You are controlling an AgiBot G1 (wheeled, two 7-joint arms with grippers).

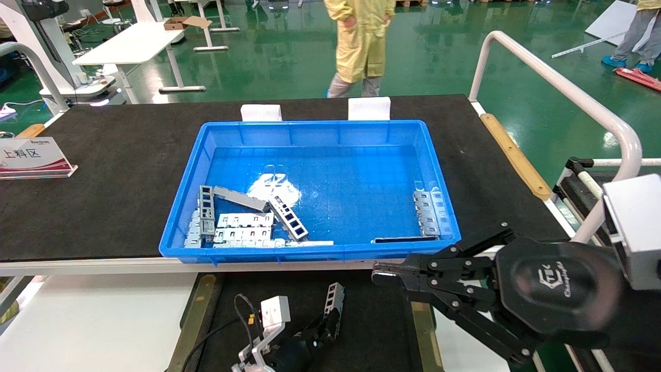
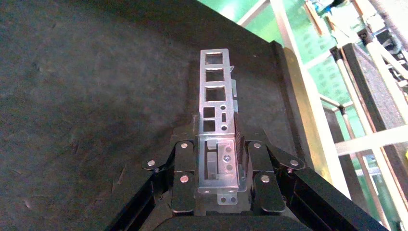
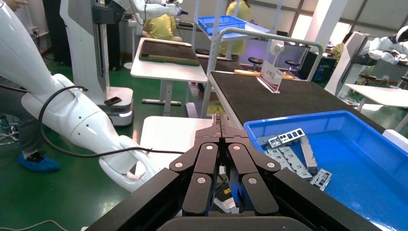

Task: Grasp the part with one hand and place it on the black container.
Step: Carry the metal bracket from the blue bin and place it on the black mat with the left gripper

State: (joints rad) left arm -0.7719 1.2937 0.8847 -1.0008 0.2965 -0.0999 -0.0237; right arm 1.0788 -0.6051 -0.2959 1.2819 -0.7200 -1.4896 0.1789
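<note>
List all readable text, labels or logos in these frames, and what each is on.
"上料区": white and red sign on the black tabletop.
Embossed logo on the right gripper: lettering too blurred to read.
Sign in the right wrist view: too small to read.
The part carries no text.

Silver-grey part (image 2: 217,120), blue bin (image 1: 310,135)

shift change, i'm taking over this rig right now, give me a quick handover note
Left gripper: fingers shut on the part, held low over the black container.
Right gripper: fingers shut, empty, hanging by the near right corner of the blue bin.
Done: one part picked.
Left: set it down on the black container and release. More brackets lie in the bin.
</note>
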